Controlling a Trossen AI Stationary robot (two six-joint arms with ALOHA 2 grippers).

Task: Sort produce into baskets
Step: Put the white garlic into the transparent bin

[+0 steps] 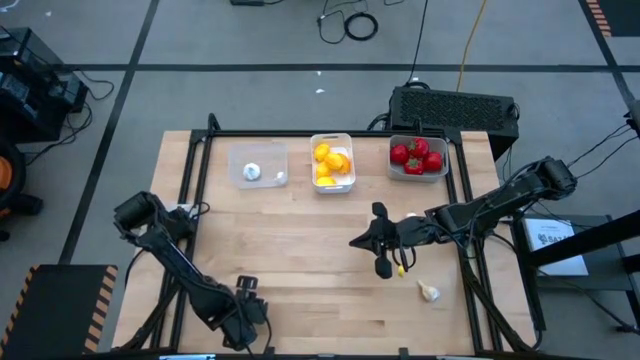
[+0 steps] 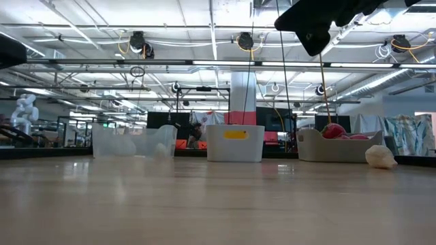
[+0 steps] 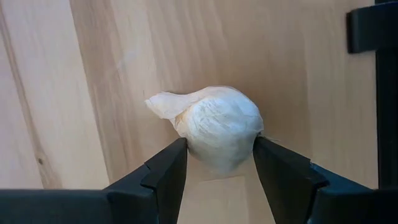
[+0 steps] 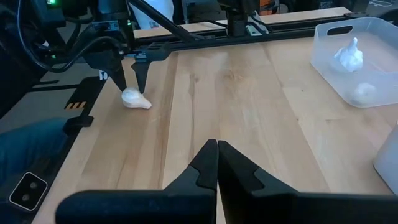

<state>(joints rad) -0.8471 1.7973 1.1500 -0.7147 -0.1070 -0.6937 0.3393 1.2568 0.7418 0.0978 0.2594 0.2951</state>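
Note:
A whitish garlic bulb (image 3: 217,127) lies on the wooden table near its front left. My left gripper (image 4: 132,84) points down over it, open, one finger on each side. My right gripper (image 4: 217,149) hangs shut and empty above the table's right middle (image 1: 362,240). Another garlic bulb (image 1: 428,292) lies on the table in front of it, and a small yellow piece (image 1: 401,268) shows beside the arm. At the far edge stand a clear tray (image 1: 258,165) with garlic, a white tray (image 1: 332,162) with lemons, and a pale tray (image 1: 417,157) with red tomatoes. My left gripper comes at the garlic bulb from above, its fingers (image 3: 166,177) close against the bulb's two round sides (image 3: 193,146). The bulb rests on the table with its pointed tip to one side. Whether the fingers touch it, I cannot tell.
A big black box (image 1: 455,108) stands behind the table's far right corner. A black frame rail (image 1: 330,134) runs along the far edge and down both sides. Bare wood lies between the two arms and in front of the trays.

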